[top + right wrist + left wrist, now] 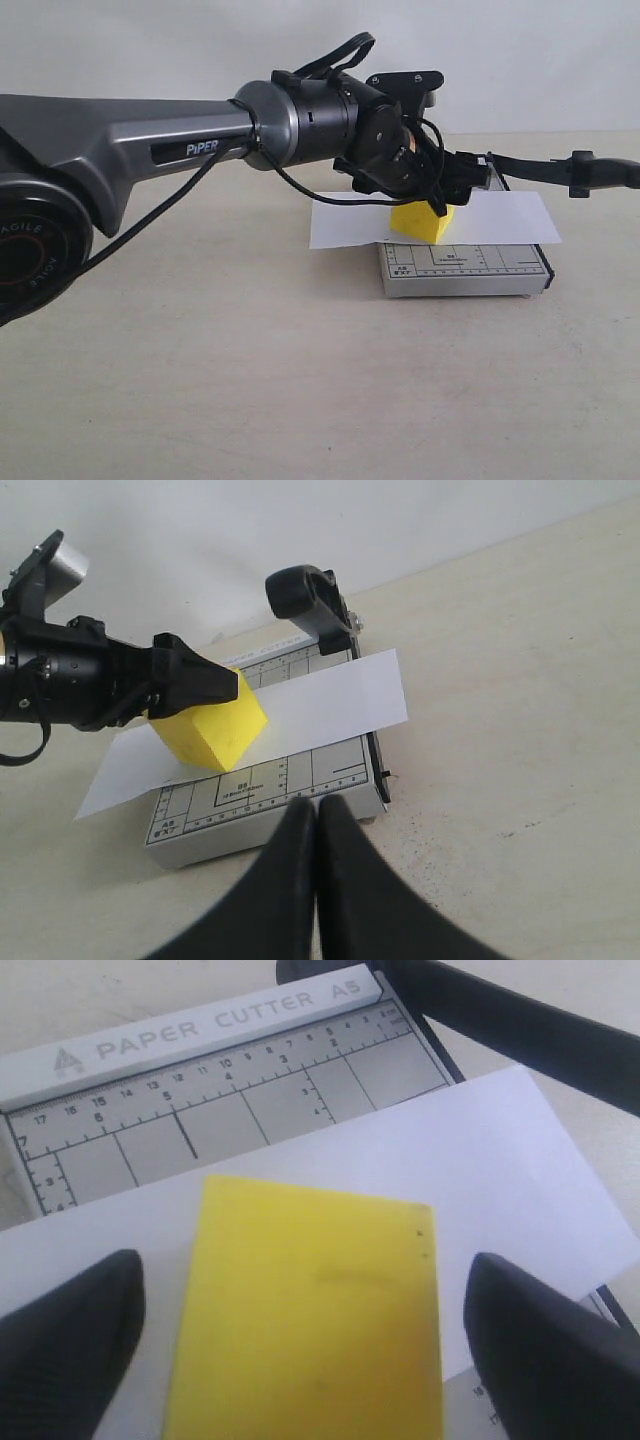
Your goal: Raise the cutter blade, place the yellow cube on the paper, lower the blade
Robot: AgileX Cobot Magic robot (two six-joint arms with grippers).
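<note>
Jaws of your left gripper (302, 1265) are spread astride the yellow cube (424, 222), with a sliver of paper showing between each finger and the cube's sides. You see the cube resting on the white paper (505, 215), over the left part of the grey cutter base (465, 272) on the worktop (300, 390). At the base's right edge the black blade (560, 170) stands raised, clear of the paper. Jaws of your right gripper (317, 815) are pressed together, empty, well away from the base.
</note>
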